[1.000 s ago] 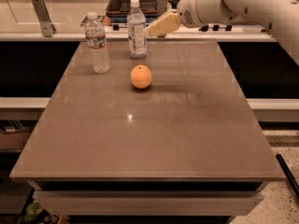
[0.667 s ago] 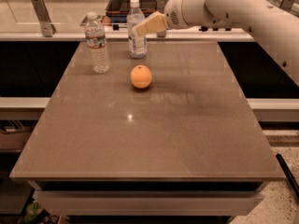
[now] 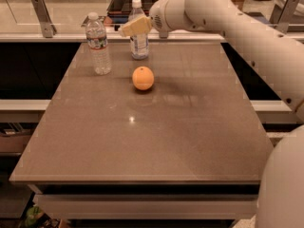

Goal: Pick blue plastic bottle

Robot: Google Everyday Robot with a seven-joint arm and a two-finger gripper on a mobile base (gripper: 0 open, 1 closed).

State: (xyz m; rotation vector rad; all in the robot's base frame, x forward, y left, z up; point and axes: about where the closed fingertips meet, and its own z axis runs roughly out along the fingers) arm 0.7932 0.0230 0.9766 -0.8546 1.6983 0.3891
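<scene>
Brown table (image 3: 190,127) holds the blue plastic bottle (image 3: 139,49) partly behind the claw (image 3: 126,30); grip state unclear.

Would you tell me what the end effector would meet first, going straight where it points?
Probably the blue plastic bottle: the end effector, pointing left, overlaps its upper part near the table's far edge, though depth is unclear.

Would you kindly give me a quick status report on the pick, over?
Gripper at upper body of blue plastic bottle. Bottle upright on table. Orange and clear bottle stand apart, not blocking.
</scene>
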